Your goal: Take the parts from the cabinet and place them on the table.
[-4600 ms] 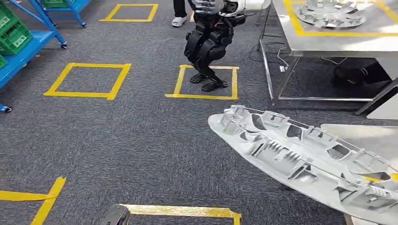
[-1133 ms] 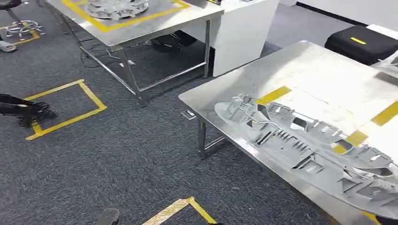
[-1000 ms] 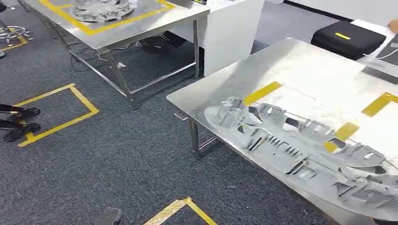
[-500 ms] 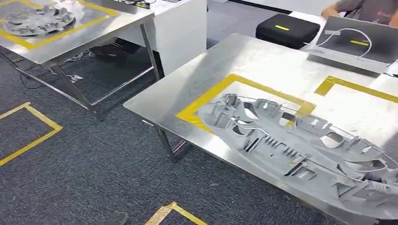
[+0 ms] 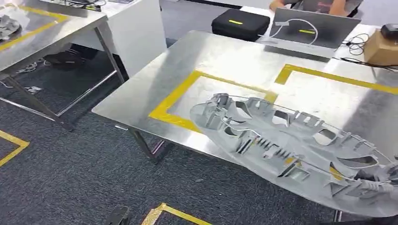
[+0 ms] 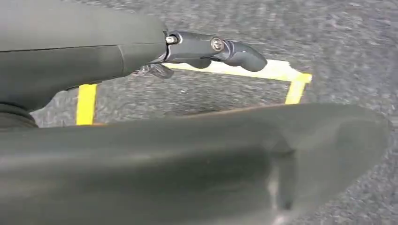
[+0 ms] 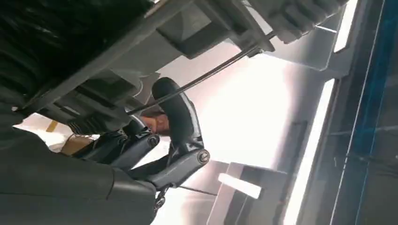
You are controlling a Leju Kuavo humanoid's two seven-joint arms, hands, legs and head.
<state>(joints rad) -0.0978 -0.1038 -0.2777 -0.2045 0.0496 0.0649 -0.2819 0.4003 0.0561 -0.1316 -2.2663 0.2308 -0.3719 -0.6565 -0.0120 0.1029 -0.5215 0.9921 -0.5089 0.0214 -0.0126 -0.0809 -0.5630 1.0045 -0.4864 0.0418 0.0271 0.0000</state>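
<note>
Part (image 5: pixel 286 150) gripped by right hand (image 7: pixel 164 140), above steel table (image 5: pixel 141 93) edge

Grey ribbed parts: two, one large (image 5: pixel 291 150) over the near table, one (image 5: pixel 5 26) on the far table.
Steel tables: two, near (image 5: pixel 141 96) and far (image 5: pixel 51 33).
Robot hands: two, left (image 6: pixel 206 49) and right (image 7: pixel 159 150).
Yellow tape outlines on the near table: two (image 5: pixel 178 96) (image 5: pixel 328 77).
Laptops: one (image 5: pixel 312 33).
Black cases: one (image 5: pixel 239 23).
Cardboard boxes: one (image 5: pixel 381 49).
People: one, partly visible (image 5: pixel 324 5).
</note>
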